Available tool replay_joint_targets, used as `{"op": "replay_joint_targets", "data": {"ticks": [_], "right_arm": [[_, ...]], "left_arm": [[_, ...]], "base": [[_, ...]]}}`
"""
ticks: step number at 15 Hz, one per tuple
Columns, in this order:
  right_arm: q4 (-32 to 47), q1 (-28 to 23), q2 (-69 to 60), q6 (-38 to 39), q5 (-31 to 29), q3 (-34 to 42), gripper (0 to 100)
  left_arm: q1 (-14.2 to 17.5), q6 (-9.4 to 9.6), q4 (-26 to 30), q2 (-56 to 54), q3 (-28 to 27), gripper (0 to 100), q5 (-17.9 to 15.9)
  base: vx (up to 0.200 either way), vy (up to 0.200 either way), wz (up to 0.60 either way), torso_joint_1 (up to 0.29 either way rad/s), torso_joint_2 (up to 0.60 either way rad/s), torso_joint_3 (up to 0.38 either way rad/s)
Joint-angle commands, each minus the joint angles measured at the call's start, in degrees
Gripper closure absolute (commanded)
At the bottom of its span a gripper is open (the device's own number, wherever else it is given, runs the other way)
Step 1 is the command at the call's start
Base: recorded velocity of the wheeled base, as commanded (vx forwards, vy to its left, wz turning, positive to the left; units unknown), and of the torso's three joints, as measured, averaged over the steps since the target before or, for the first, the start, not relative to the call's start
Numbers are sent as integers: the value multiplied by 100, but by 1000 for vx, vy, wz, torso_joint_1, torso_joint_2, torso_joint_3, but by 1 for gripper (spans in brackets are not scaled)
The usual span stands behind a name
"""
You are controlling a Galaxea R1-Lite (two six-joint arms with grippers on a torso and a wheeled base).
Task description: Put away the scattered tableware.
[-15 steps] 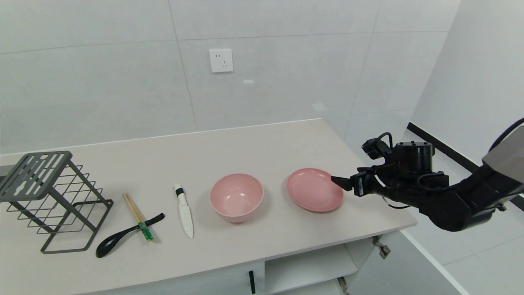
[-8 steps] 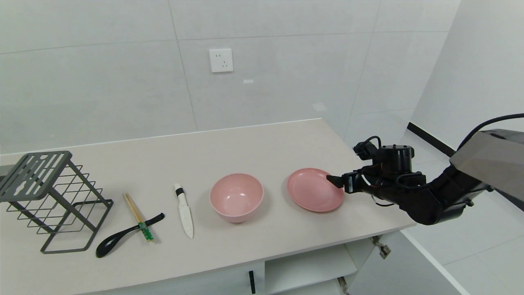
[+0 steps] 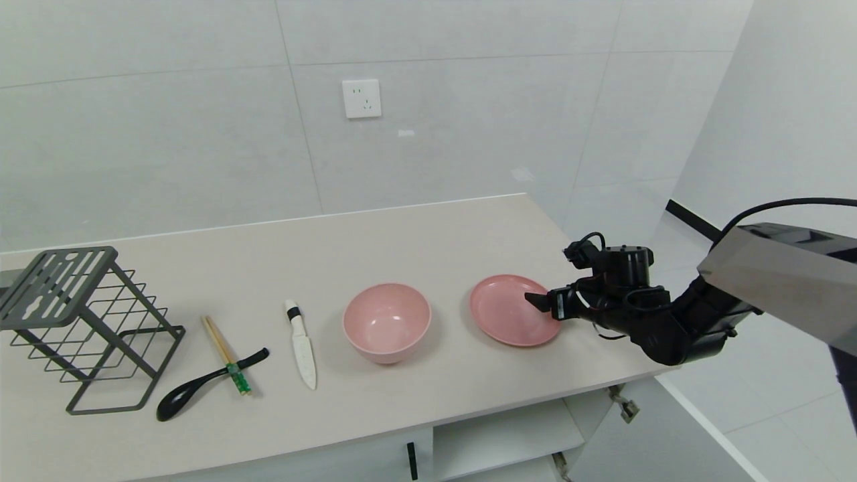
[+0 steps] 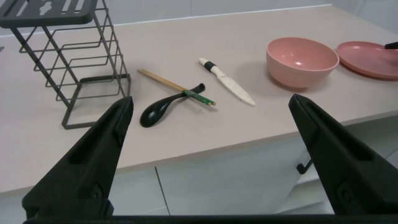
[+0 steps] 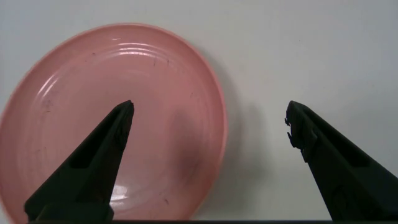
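Two spread fingers of the right tool (image 3: pixel 543 302) are straddling the rim of the pink plate (image 3: pixel 512 311), released and gripping nothing. They are probably lining up a pinch on the lip, since the plate is lying flat near the right edge of the table (image 3: pixel 428 227). The right arm is holding low and nearly level across that edge. The left tool (image 4: pixel 209 106), also released, is hanging off the front edge. The pink bowl (image 3: pixel 387 323), knife (image 3: pixel 301 343), spoon (image 3: pixel 201 385) and chopsticks (image 3: pixel 224 351) are lying in a row toward the wire rack (image 3: pixel 80 321) at the left edge.
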Motion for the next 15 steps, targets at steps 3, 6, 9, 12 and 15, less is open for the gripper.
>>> {"op": "replay_joint_targets", "data": {"ticks": [3, 6, 9, 12, 15], "right_arm": [[4, 59, 289, 0, 37, -135, 0], [-14, 138, 333, 9, 98, -144, 0], [-23, 226, 395, 9, 134, -188, 0], [-23, 288, 386, 255, 204, -144, 100], [-5, 261, 395, 316, 134, -74, 100]], "left_arm": [[1, -5, -1, 7, 0, 0, 1], [1, -5, -1, 7, 0, 0, 1], [-7, -5, -1, 7, 0, 0, 1], [1, -5, -1, 7, 0, 0, 1], [-7, -5, -1, 7, 0, 0, 1]], "base": [[0, 0, 0, 0, 0, 0], [0, 0, 0, 0, 0, 0], [0, 0, 0, 0, 0, 0], [0, 0, 0, 0, 0, 0], [0, 0, 0, 0, 0, 0]]}}
